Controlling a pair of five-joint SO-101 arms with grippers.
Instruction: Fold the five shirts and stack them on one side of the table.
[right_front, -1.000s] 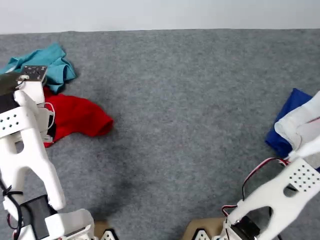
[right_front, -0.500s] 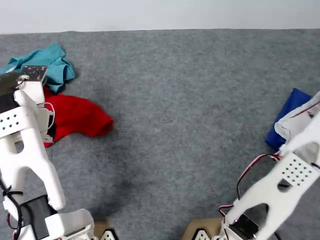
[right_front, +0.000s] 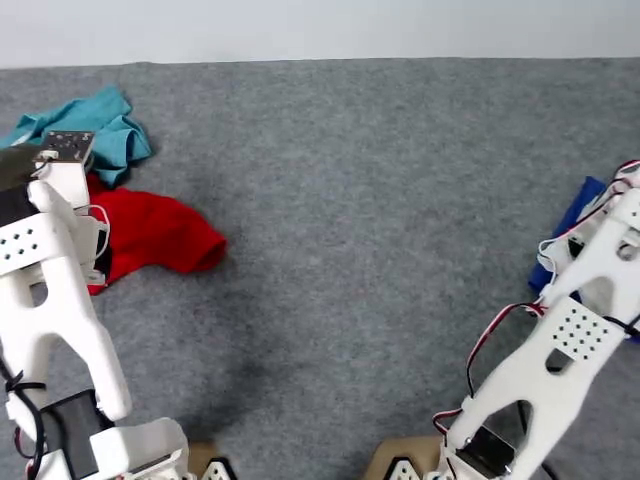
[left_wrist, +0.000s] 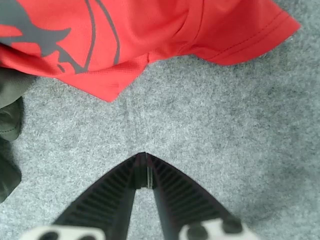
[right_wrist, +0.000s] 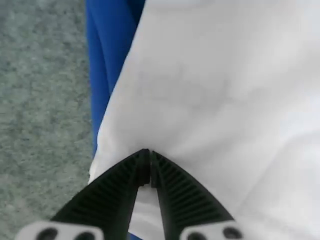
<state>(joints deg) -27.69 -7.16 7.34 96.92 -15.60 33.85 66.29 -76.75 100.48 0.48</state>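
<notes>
While the left gripper (left_wrist: 145, 161) hangs closed just beside the red shirt (left_wrist: 150, 30), the right gripper (right_wrist: 148, 159), also closed, sits over the white shirt (right_wrist: 225, 100), well apart from the red one.

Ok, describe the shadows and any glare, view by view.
High view: even light, no glare, faint dark patches on the grey mat. Left wrist view: a thin shadow under the hem of the red shirt. Right wrist view: soft shading in the folds of the white shirt, nothing harsh.
</notes>
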